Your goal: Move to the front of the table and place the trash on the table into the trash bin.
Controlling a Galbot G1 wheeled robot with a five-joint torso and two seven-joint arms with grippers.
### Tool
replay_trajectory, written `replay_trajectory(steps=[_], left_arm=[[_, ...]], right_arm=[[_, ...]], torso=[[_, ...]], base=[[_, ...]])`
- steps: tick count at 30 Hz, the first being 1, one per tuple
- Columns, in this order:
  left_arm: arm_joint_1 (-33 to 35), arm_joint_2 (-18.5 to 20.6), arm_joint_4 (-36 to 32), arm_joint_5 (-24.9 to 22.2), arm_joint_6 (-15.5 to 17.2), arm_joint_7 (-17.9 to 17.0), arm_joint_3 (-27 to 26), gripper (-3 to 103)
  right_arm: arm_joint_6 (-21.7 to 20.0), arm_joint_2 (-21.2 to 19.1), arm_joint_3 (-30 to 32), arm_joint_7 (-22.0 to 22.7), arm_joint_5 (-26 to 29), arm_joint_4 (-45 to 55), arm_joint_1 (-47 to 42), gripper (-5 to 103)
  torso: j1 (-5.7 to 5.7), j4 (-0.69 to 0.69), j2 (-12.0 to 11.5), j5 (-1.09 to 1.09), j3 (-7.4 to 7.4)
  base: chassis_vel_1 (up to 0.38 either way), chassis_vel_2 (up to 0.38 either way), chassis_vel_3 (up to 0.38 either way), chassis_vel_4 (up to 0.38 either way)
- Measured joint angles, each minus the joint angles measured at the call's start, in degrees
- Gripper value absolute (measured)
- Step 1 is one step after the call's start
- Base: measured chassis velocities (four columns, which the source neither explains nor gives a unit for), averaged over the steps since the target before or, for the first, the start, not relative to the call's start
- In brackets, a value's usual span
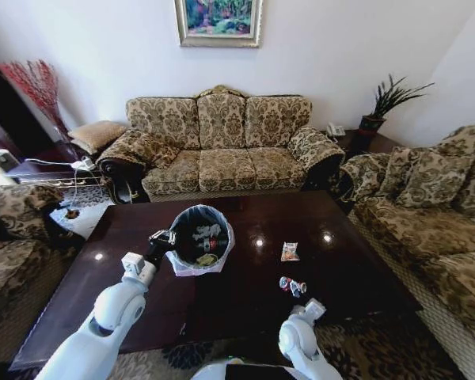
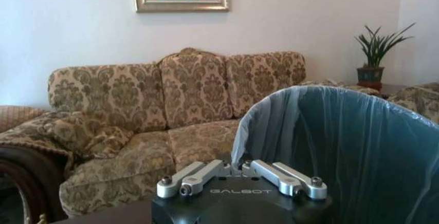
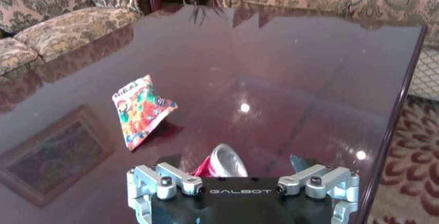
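My left gripper [image 1: 161, 237] is clamped on the near-left rim of the bin [image 1: 199, 236], holding it tilted above the table [image 1: 356, 273]. From my left wrist the fingertips are hidden behind the black gripper body; I see the whitish bag rising beside it [image 2: 329, 152], wrinkled and translucent over the dark wall. Inside the bin, from my head, there are bits of trash: something yellowish and something red and white, too small to name.

My right gripper [image 1: 313, 305] hangs low at the table's near edge with its jaws spread apart, holding nothing. Right between them lies a crushed red and silver can [image 3: 221, 162], partly cut off by the gripper body; from the head it reads as a small red and blue lump [image 1: 292, 286]. A little farther in lies a flat, printed snack packet [image 3: 139, 111], 1 corner lifted, well apart from the bin.

The table top is glossy dark wood, mirroring lamps and a picture frame. Its right edge runs close beside my right gripper, with patterned carpet [image 3: 412, 172] beyond. Open top stretches ahead toward the far sofa [image 1: 222, 146], a plump floral one; more sofas close in on both sides.
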Motion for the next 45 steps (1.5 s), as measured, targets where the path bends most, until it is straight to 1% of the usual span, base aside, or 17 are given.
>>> replay_trajectory(steps=[6, 15, 16, 18, 20, 22, 23, 26, 29, 30, 35, 36, 37, 38, 39, 41, 45], left_arm=[[-0.02, 0.22, 0.00, -0.18, 0.00, 0.30, 0.28, 2], [0.02, 0.57, -0.53, -1.88, 0.50, 0.33, 0.30, 2], [0.02, 0.65, -0.58, -2.00, 0.53, 0.33, 0.27, 2], [0.01, 0.83, -0.64, -2.24, 0.54, 0.33, 0.09, 2], [0.00, 0.88, -0.64, -2.34, 0.53, 0.33, 0.04, 2], [-0.03, 0.90, -0.64, -2.48, 0.52, 0.37, 0.03, 2], [-0.03, 0.90, -0.64, -2.48, 0.52, 0.37, 0.03, 2], [-0.17, 0.81, -0.65, -2.54, 0.43, 0.60, 0.16, 2], [-0.24, 0.77, -0.65, -2.55, 0.39, 0.63, 0.20, 2], [-0.29, 0.77, -0.65, -2.57, 0.33, 0.64, 0.20, 2], [-0.38, 0.97, -0.66, -2.73, 0.18, 0.66, 0.12, 2], [-0.44, 1.00, -0.69, -2.78, 0.07, 0.67, 0.05, 2], [-0.44, 1.00, -0.69, -2.78, 0.07, 0.67, 0.05, 2], [-0.47, 1.03, -0.80, -2.86, -0.02, 0.70, 0.00, 2], [-0.49, 1.04, -0.83, -2.89, -0.04, 0.70, -0.02, 2], [-0.56, 1.01, -0.89, -2.92, -0.10, 0.75, -0.03, 2], [-0.65, 0.87, -0.99, -2.92, -0.18, 0.74, -0.03, 2]], right_arm=[[1.07, 0.44, -0.02, -0.05, 1.94, -1.66, 1.40, 100], [1.27, 1.75, -0.23, 3.23, 5.15, -4.06, 4.40, 100], [1.30, 1.76, -0.17, 3.36, 5.19, -4.36, 4.65, 103], [1.46, 1.56, -0.08, 3.60, 5.32, -4.86, 5.09, 94], [1.56, 1.47, -0.03, 3.76, 5.42, -5.06, 5.21, 94], [1.82, 1.38, 0.11, 3.98, 5.59, -5.45, 5.36, 83], [1.82, 1.38, 0.11, 3.98, 5.59, -5.45, 5.36, 83], [2.02, 1.31, 0.22, 4.00, 6.03, -5.73, 5.35, 68], [2.07, 1.28, 0.23, 3.92, 6.07, -5.80, 5.34, 62], [2.08, 1.24, 0.26, 3.82, 6.12, -5.89, 5.31, 51], [2.08, 1.17, 0.29, 3.68, 6.39, -6.03, 5.23, 40], [2.07, 1.16, 0.29, 3.67, 6.44, -6.06, 5.25, 30], [2.07, 1.16, 0.29, 3.67, 6.44, -6.06, 5.25, 30], [1.97, 1.18, 0.19, 3.64, 6.56, -6.17, 5.14, 25], [1.96, 1.17, 0.25, 3.65, 6.56, -6.16, 5.24, 25], [1.95, 1.12, 0.28, 3.58, 6.55, -6.16, 5.28, 17], [1.96, 0.99, 0.29, 3.46, 6.47, -6.18, 5.26, 17]], torso=[[0.00, -0.03, 0.00, 0.01, 0.00], [0.00, -0.03, 0.00, 0.01, 0.00], [0.00, -0.03, 0.00, 0.01, 0.00], [0.00, -0.03, 0.00, 0.01, 0.00], [0.00, -0.03, 0.00, 0.01, 0.00], [0.00, -0.03, 0.00, 0.00, 0.00], [0.00, -0.03, 0.00, 0.00, 0.00], [0.00, -0.03, 0.00, 0.00, -0.01], [0.00, -0.03, 0.00, 0.00, -0.01], [0.00, -0.03, 0.00, -0.01, -0.01], [0.00, -0.05, 0.00, -0.02, -0.01], [0.00, -0.05, 0.00, -0.01, -0.01], [0.00, -0.05, 0.00, -0.01, -0.01], [0.00, -0.03, 0.00, 0.05, 0.00], [0.00, -0.05, 0.00, 0.05, 0.00], [0.00, -0.04, 0.00, -0.01, 0.00], [0.00, -0.03, 0.00, 0.01, 0.00]], base=[[0.000, 0.000, 0.000, 0.000], [0.000, 0.000, 0.000, 0.000], [0.000, 0.000, 0.000, 0.000], [0.000, 0.000, 0.000, 0.000], [0.000, 0.000, 0.000, 0.000], [0.000, 0.000, 0.000, 0.000], [0.000, 0.000, 0.000, 0.000], [0.000, 0.000, 0.000, 0.000], [0.000, 0.000, 0.000, 0.000], [0.000, 0.000, 0.000, 0.000], [0.000, 0.000, 0.000, 0.000], [0.000, 0.000, 0.000, 0.000], [0.000, 0.000, 0.000, 0.000], [0.000, 0.000, 0.000, 0.000], [0.000, 0.000, 0.000, 0.000], [0.000, 0.000, 0.000, 0.000], [0.000, 0.000, 0.000, 0.000]])
